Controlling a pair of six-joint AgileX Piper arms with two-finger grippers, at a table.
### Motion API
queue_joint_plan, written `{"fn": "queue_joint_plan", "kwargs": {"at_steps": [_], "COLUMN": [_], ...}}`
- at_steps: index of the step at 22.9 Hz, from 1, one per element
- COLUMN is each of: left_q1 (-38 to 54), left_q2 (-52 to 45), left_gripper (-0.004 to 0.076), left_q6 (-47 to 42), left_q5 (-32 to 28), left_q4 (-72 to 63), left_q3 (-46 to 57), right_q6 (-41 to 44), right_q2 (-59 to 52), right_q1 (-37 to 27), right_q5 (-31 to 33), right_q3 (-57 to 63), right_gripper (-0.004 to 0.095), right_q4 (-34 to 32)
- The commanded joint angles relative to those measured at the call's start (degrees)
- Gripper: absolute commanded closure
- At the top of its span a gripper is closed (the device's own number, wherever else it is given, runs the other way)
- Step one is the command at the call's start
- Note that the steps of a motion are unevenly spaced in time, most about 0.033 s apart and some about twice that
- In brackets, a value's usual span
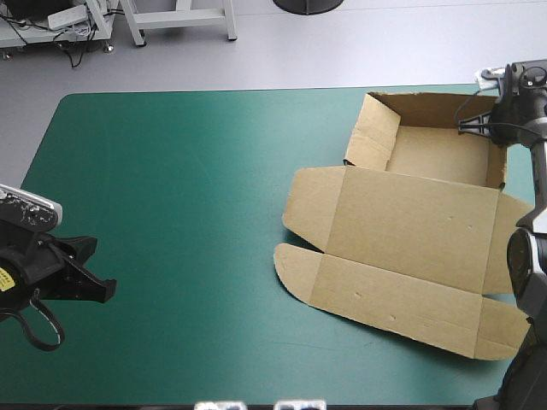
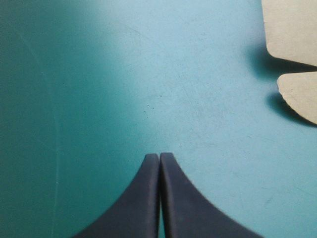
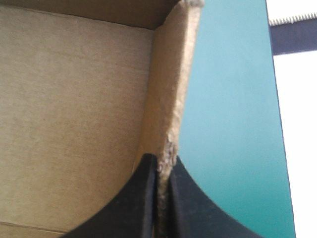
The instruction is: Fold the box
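Observation:
The brown box [image 1: 410, 231] lies at the table's right side. Its far part is an open tray with raised walls [image 1: 373, 130], and the lid with its rounded flaps [image 1: 299, 260] lies flat toward the front. My right gripper [image 1: 489, 128] is at the tray's right wall. In the right wrist view that gripper [image 3: 162, 161] is shut on the wall's frayed top edge [image 3: 171, 114], with the tray floor [image 3: 74, 114] to one side. My left gripper [image 1: 101, 286] hovers at the front left, far from the box. It is shut [image 2: 159, 156] on nothing, with two flaps [image 2: 292, 29] well ahead.
Bare teal-green cover [image 1: 171, 188] spreads between my left gripper and the box. A narrow strip of cover [image 3: 228, 124] separates the held wall from the table's right edge [image 3: 277, 124]. The lid's front corner [image 1: 504, 337] reaches near the table's right front.

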Motion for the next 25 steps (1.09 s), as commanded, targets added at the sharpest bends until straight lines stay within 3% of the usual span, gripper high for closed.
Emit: {"fn": "queue_joint_plan", "kwargs": {"at_steps": [1,5,10,19,21,23,25], "left_q1": [-0.27,-0.27,-0.27,-0.27,-0.27,-0.27,-0.27], "left_q2": [0.10,0.10,0.10,0.10,0.10,0.10,-0.12], "left_gripper": [0.0734,0.0734,0.0734,0.0734,0.0734,0.0734,0.0734], "left_q6": [-0.05,-0.05,-0.05,-0.05,0.82,2.69,2.69], "left_q5": [1.80,1.80,1.80,1.80,1.80,1.80,1.80], "left_q4": [-0.77,-1.23,-2.79,-2.91,-2.91,-2.91,-1.90], "left_q3": [-1.02,-1.02,-1.02,-1.02,-1.02,-1.02,-1.02], "right_q6": [-3.48,-7.50,-11.07,-9.76,-9.37,-5.92,-5.20], "right_q2": [-3.21,-0.93,0.57,-8.79,-13.73,-19.15,-24.39], "right_q1": [-1.40,-1.40,-1.40,-1.40,-1.40,-1.40,-1.40], "right_q5": [0.78,0.81,0.80,0.80,0.80,0.80,0.80], "right_q3": [4.35,6.39,6.39,5.73,5.73,5.73,6.18], "right_gripper": [0.0879,0.0737,0.0363,0.0355,0.0356,0.0380,0.0527], "right_q4": [-5.77,-8.97,-9.25,-8.69,-5.03,3.08,9.33]}}
